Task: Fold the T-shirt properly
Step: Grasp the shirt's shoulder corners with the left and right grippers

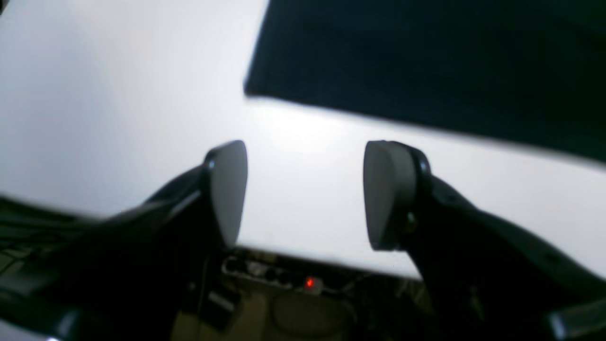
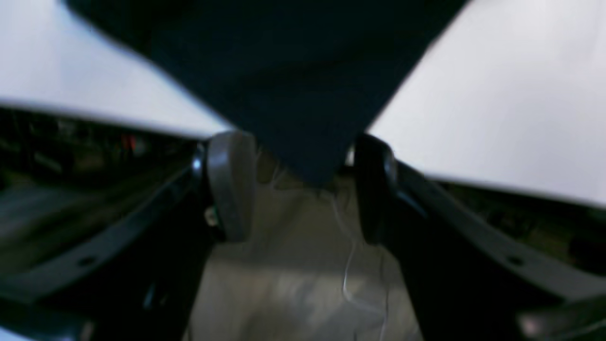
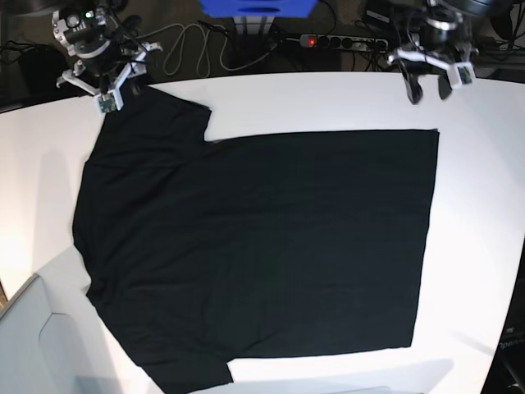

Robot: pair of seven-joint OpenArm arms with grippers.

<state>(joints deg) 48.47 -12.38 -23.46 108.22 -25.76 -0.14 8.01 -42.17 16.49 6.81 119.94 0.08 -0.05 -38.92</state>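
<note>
The black T-shirt (image 3: 254, 246) lies spread flat on the white table (image 3: 476, 246), plain side up; no print shows. Its sleeves are at the left and its hem at the right. My right gripper (image 3: 120, 92) is open at the far left sleeve. In the right wrist view (image 2: 303, 189) the sleeve's corner (image 2: 303, 94) hangs over the table edge between the pads (image 2: 229, 184), which stand well apart. My left gripper (image 3: 428, 92) is open and empty above bare table, short of the shirt's far hem corner (image 1: 426, 61); it also shows in the left wrist view (image 1: 307, 194).
The table's back edge runs just behind both grippers. Behind it lie a power strip with a red light (image 3: 328, 41), cables (image 3: 189, 49) and a blue object (image 3: 258, 8). A grey box (image 3: 33, 345) stands at the front left corner.
</note>
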